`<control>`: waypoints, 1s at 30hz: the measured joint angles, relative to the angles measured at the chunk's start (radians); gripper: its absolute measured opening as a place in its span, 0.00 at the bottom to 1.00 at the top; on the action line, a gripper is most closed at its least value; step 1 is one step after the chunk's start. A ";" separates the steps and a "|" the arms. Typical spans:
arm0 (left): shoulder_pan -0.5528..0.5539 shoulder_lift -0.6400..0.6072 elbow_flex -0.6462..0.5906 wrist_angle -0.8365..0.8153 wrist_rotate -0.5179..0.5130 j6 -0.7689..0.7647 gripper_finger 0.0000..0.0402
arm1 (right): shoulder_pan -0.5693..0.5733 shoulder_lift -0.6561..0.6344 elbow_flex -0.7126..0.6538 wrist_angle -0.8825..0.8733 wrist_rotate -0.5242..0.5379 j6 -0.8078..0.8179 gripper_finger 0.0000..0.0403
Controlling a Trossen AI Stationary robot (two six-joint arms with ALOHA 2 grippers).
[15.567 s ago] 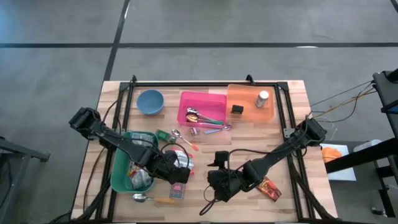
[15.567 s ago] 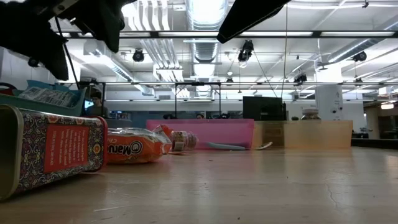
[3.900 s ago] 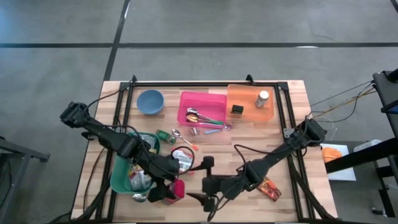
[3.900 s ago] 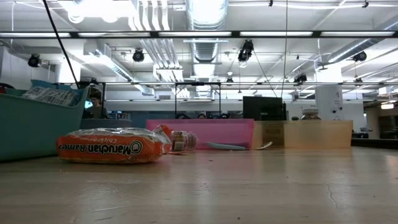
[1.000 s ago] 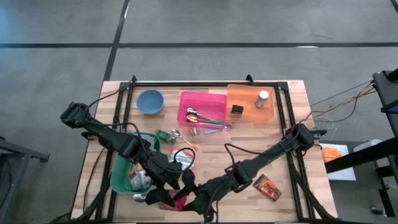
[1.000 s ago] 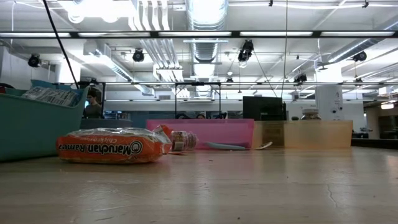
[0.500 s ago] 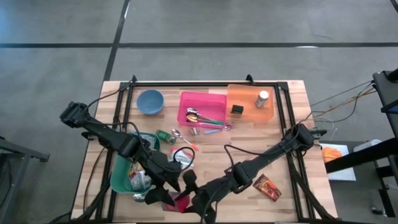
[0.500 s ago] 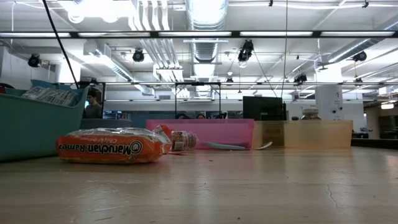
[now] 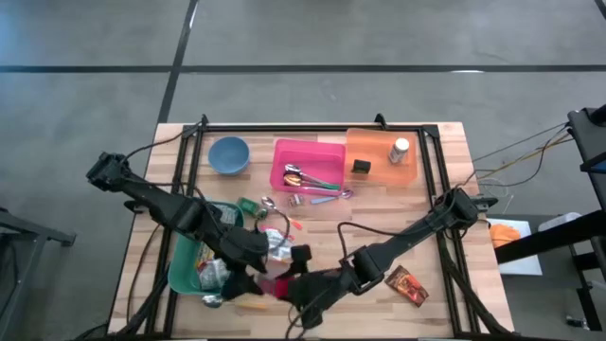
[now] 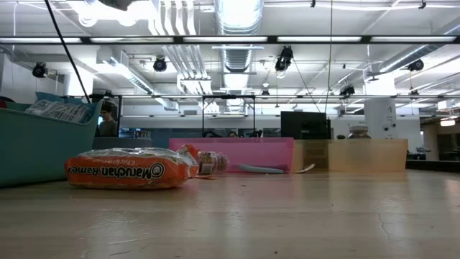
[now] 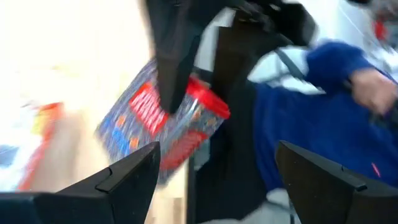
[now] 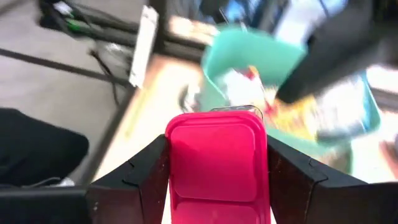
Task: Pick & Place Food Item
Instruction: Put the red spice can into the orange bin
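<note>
The red-lidded tin sits between the two fingers of the right gripper, which is clamped on its sides near the front edge of the table, at roughly 7 o'clock from the table's centre in the high view. In the left wrist view the same tin shows a patterned blue-and-red body with one dark finger of the right gripper across it. The left gripper is just beside the tin at its 9 o'clock; its fingers stand wide apart and hold nothing. The teal bin, holding packets, lies directly beyond the tin at 9 o'clock (partly covered by the left arm). An orange ramen packet rests on the table beside the bin. At 12 o'clock are the pink tray with cutlery, the orange tray and the blue bowl. A small patterned box lies at 3 o'clock, well apart.
</note>
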 joint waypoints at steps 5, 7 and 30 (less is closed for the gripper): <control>0.006 -0.088 0.000 -0.099 -0.132 -0.069 0.79 | -0.014 -0.045 0.000 -0.178 0.046 0.132 0.49; 0.006 -0.126 0.000 -0.129 -0.180 -0.071 0.79 | -0.023 -0.079 0.000 -0.273 0.082 0.184 0.49; 0.006 -0.303 -0.005 -0.221 -0.475 0.187 0.79 | -0.569 -0.399 -0.014 -1.128 0.090 0.645 0.49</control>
